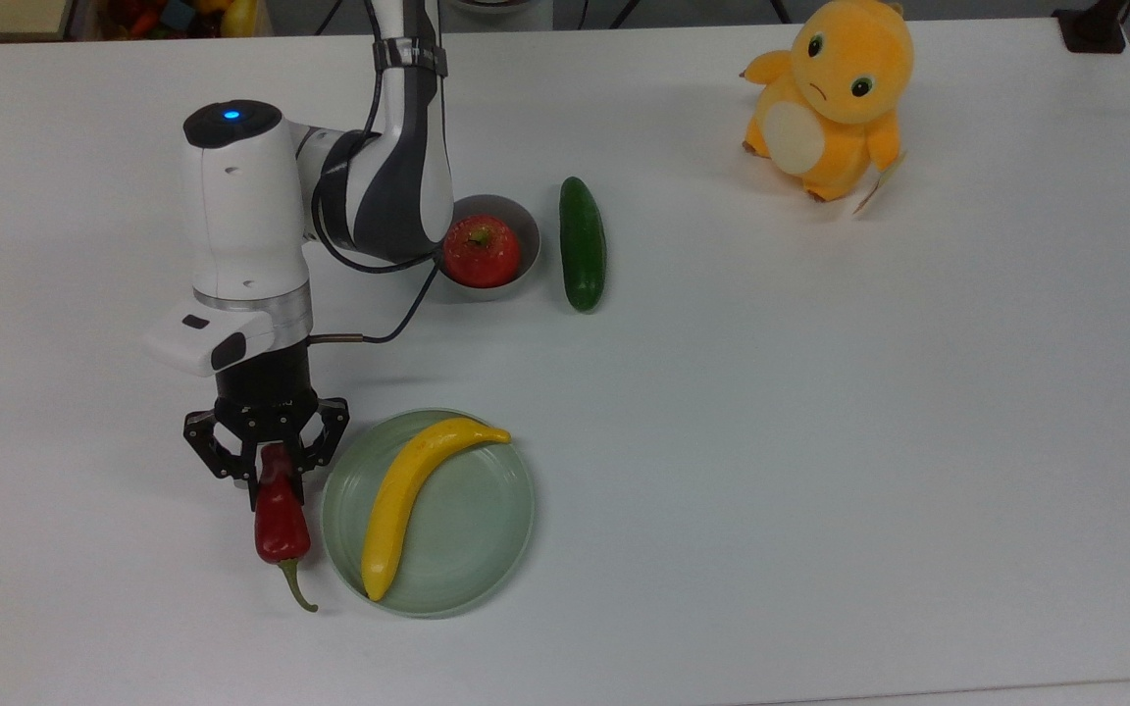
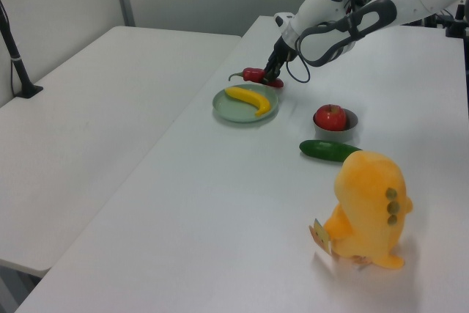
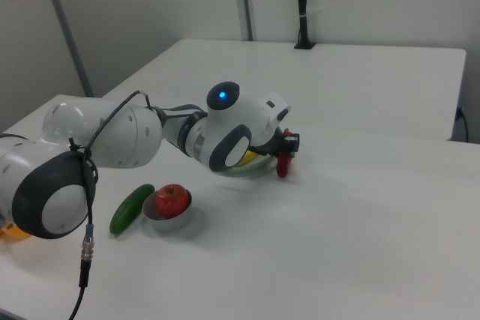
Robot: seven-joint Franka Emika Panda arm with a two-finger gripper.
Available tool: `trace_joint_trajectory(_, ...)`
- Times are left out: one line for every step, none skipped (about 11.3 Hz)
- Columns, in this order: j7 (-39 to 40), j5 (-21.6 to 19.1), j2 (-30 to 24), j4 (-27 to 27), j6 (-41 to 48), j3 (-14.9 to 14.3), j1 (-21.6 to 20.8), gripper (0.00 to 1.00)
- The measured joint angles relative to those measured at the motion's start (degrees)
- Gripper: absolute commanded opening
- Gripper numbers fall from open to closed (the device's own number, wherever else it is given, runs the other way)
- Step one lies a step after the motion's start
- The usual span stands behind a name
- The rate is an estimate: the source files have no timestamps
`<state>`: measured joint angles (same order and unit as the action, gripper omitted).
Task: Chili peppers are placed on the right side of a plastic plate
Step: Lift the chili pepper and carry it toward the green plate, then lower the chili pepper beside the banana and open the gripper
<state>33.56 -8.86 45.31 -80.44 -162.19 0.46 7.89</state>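
Pincer (image 1: 268, 469) clamped on the chili pepper (image 1: 280, 522) beside the plastic plate (image 1: 472, 529).
Released there, the pepper risked landing on the rim, near the tabletop's front edge.

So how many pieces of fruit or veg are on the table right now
4. A banana lies on the plate, a chili pepper is held by the gripper beside the plate, a red apple sits in the grey bowl, with a cucumber alongside.
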Motion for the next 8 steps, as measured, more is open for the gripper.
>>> trace_joint_trajectory(0.0,0.0,0.1,0.0,-0.4,0.0,0.0,1.00)
trace_joint_trajectory(0.0,0.0,0.1,0.0,-0.5,0.0,0.1,1.00)
trace_joint_trajectory(0.0,0.0,0.1,0.1,-0.6,0.0,0.2,1.00)
trace_joint_trajectory(0.0,0.0,0.1,0.1,-0.6,0.0,0.3,1.00)
trace_joint_trajectory(0.0,0.0,0.1,0.3,-0.6,0.0,0.4,1.00)
trace_joint_trajectory(0.0,0.0,-0.1,0.7,-0.7,0.0,0.5,1.00)
trace_joint_trajectory(0.0,0.0,-0.8,0.7,-0.8,0.0,0.7,1.00)
trace_joint_trajectory(0.0,0.0,-2.1,0.7,-0.8,0.0,1.1,1.00)
